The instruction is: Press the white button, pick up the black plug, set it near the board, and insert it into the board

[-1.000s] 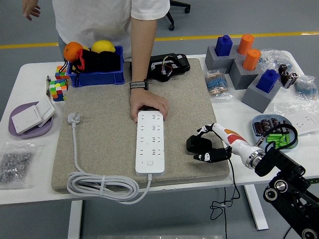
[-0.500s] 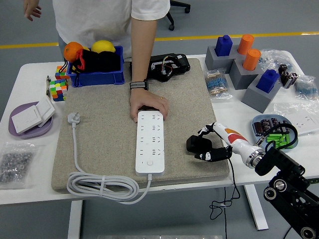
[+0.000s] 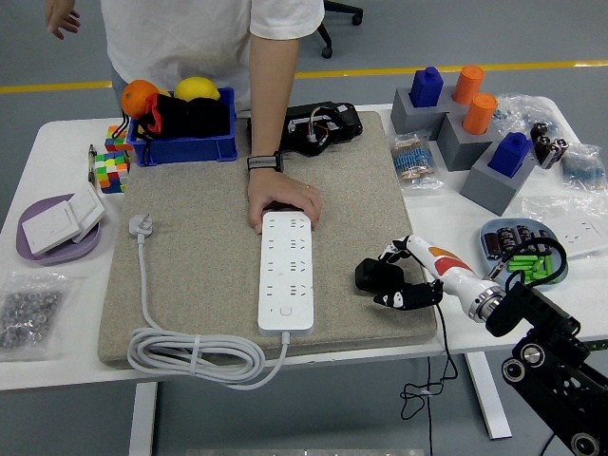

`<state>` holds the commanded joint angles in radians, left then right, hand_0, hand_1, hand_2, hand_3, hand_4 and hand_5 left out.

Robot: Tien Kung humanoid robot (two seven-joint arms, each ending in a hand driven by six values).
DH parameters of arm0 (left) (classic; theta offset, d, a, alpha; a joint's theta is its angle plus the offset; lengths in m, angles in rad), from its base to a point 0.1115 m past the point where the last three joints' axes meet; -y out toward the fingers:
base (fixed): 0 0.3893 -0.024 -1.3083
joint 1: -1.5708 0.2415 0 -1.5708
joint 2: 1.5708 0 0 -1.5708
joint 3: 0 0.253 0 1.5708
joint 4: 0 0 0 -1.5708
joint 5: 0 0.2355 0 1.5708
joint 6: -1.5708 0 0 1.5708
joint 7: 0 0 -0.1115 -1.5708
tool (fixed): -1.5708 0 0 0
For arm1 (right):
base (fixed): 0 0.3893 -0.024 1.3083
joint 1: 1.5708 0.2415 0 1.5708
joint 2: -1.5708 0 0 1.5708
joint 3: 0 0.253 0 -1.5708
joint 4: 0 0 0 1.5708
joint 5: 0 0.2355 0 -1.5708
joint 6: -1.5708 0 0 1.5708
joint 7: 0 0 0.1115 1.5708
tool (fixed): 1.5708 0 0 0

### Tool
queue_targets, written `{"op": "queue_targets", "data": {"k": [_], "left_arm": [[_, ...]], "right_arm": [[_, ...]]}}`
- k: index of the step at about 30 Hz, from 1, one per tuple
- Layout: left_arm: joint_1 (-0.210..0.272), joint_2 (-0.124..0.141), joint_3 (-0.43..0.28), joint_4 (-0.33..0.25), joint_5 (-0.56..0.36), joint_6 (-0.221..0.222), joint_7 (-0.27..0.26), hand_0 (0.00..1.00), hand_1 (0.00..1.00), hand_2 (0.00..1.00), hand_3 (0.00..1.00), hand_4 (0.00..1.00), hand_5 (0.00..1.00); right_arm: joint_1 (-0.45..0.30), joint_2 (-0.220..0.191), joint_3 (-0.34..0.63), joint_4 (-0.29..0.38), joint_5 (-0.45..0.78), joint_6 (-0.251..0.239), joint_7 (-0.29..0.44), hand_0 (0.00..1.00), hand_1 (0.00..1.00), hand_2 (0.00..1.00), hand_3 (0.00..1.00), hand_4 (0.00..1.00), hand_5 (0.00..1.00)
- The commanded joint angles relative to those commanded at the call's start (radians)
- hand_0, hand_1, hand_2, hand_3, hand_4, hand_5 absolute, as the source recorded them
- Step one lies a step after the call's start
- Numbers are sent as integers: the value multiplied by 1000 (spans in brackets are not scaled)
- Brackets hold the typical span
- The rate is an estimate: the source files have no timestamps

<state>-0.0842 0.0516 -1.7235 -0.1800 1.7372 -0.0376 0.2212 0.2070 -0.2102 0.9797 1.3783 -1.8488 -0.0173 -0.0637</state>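
The white power strip (image 3: 286,271) lies lengthwise on the grey mat (image 3: 204,223), its small button (image 3: 285,310) near the front end. A person's hand (image 3: 281,198) presses down on the strip's far end. The black plug (image 3: 376,276) sits on the mat to the right of the strip. My right hand (image 3: 397,278) has its fingers curled around the plug, thumb side at the front. The strip's white cable (image 3: 195,355) coils at the mat's front left, ending in a white plug (image 3: 141,226). My left hand is out of view.
A blue bin (image 3: 180,123) with fruit and a black device (image 3: 318,125) stand at the back. Grey blocks with blue and orange pegs (image 3: 461,123) are at the back right. A purple plate (image 3: 59,233) with white switches sits at the left, a round tray (image 3: 521,249) at the right.
My right hand and the plug have barely shifted, perhaps a little toward the front. The person's hand stays on the strip.
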Motion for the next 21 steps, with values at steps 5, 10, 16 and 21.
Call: {"op": "queue_targets", "data": {"k": [5,10,16,21], "left_arm": [[0,0,-4,0,2,2,-1,833,804,783,806,604,498],[-1,1,-5,0,-1,2,-2,833,804,781,807,603,497],[-1,0,-5,0,-1,2,-2,834,802,782,807,602,500],[-1,0,-6,0,-1,1,-1,834,802,782,807,603,497]], "right_arm": [[3,0,-5,-8,-11,-11,4,695,634,630,469,949,109],[5,0,-12,-14,-10,-20,13,619,596,595,469,935,72],[8,1,-17,-19,-2,-23,15,520,531,553,462,924,6],[10,0,-23,-21,8,-23,14,424,467,509,439,926,2]]}}
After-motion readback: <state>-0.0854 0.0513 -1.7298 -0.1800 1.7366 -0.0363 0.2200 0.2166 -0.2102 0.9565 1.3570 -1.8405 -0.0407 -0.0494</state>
